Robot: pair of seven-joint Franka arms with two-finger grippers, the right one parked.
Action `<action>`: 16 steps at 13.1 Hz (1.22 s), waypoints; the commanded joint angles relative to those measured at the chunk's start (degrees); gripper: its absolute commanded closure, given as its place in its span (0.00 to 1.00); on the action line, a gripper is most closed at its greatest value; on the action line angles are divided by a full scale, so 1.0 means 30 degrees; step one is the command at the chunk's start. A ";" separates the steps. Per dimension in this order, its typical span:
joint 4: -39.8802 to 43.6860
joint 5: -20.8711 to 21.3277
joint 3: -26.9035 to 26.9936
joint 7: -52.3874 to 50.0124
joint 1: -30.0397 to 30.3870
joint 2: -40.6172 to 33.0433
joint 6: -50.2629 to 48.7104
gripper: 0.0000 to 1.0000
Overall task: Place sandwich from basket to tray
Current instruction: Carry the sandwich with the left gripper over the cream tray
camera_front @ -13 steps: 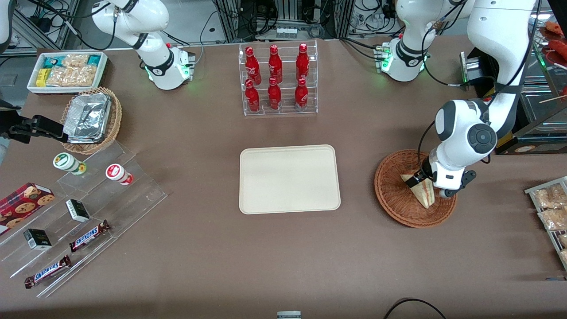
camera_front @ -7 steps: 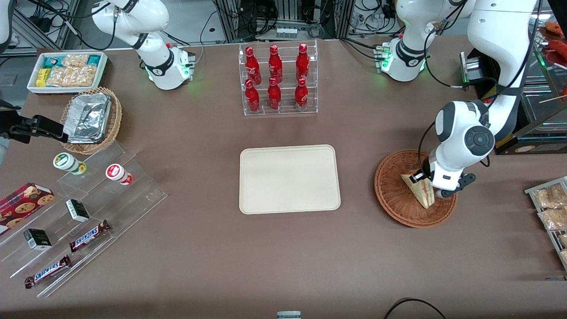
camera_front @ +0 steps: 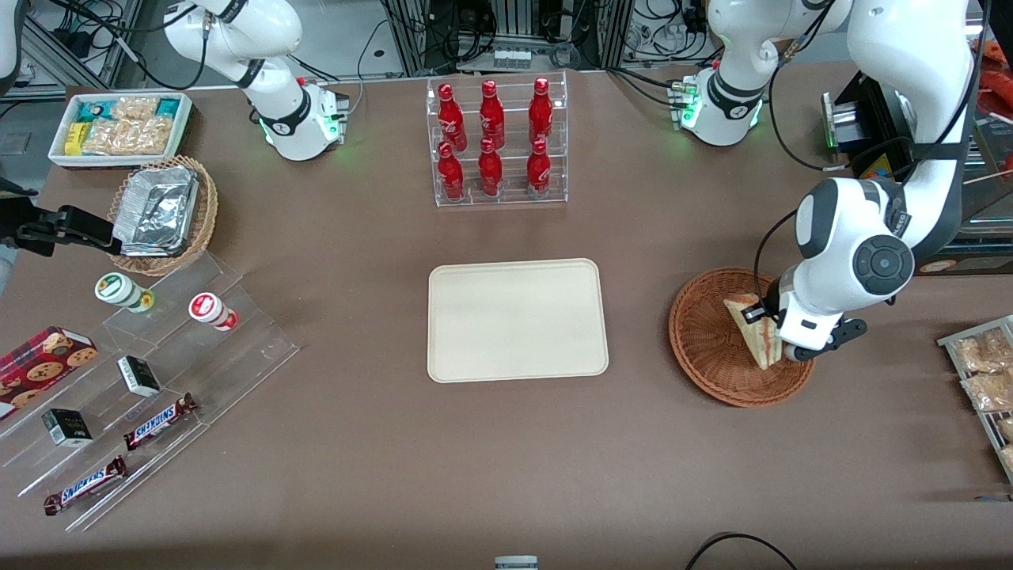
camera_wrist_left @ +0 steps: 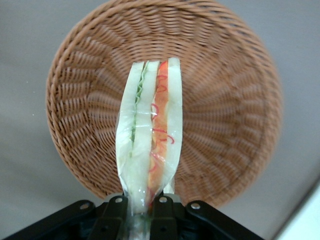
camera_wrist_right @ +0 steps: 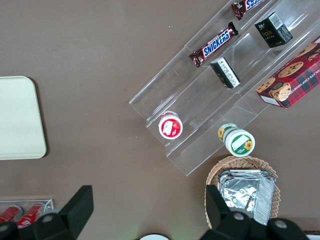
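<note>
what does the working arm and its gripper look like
The left arm has glossy white rounded shells with dark grey joint rings, a round grey cap, black cables and a green-lit base. Its gripper, above the basket, is white-bodied with black fingers.

Pincer (camera_front: 774, 336) gripping sandwich (camera_front: 752, 331) over basket (camera_front: 707, 346), tray (camera_front: 516, 320) bare

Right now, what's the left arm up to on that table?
The left arm's hand is shut on the sandwich, gripping the wedge at one end, with its filling edge showing in the wrist view. The sandwich hangs over the reddish-brown basket; the wrist view suggests it is off the weave. The cream tray, toward the parked arm's end, holds nothing yet, so the carry across is still to come.
</note>
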 commanded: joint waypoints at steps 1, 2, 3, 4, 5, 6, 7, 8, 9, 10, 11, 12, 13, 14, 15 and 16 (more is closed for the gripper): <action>0.1139 0.0206 -0.0066 -0.0090 -0.1979 0.0117 -0.1060 1.00; 0.1227 0.0118 -0.0066 -0.0149 -0.2712 0.0147 -0.0973 1.00; 0.1518 -0.0028 -0.0095 -0.0265 -0.3531 0.0234 -0.0943 1.00; 0.2072 -0.0087 -0.0095 -0.0353 -0.4410 0.0641 -0.1001 1.00; 0.2599 -0.0117 -0.0095 -0.0412 -0.5260 0.1109 -0.1001 1.00; 0.3069 -0.0262 -0.0124 -0.0442 -0.5877 0.1607 -0.0914 1.00; 0.3915 -0.0525 -0.0124 -0.0442 -0.6667 0.2366 -0.0913 1.00; 0.4909 -0.0759 -0.0124 -0.0442 -0.7313 0.3215 -0.0942 1.00; 0.5644 -0.1052 -0.0124 -0.0471 -0.7754 0.3948 -0.0914 1.00; 0.6406 -0.1664 -0.0124 -0.0558 -0.8426 0.4681 -0.0884 1.00; 0.7196 -0.2076 -0.0124 -0.1052 -0.9157 0.5413 -0.0855 1.00; 0.7842 -0.1993 -0.0095 -0.1985 -0.9919 0.6116 -0.0826 1.00; 0.8632 -0.1934 -0.0066 -0.2952 -1.0593 0.6791 -0.0767 1.00; 0.9307 -0.1933 -0.0066 -0.3484 -1.1035 0.7348 -0.0709 1.00; 0.9836 -0.1933 -0.0066 -0.3982 -1.1330 0.7818 -0.0708 1.00; 1.0334 -0.1904 -0.0066 -0.4596 -1.1681 0.8200 -0.0708 1.00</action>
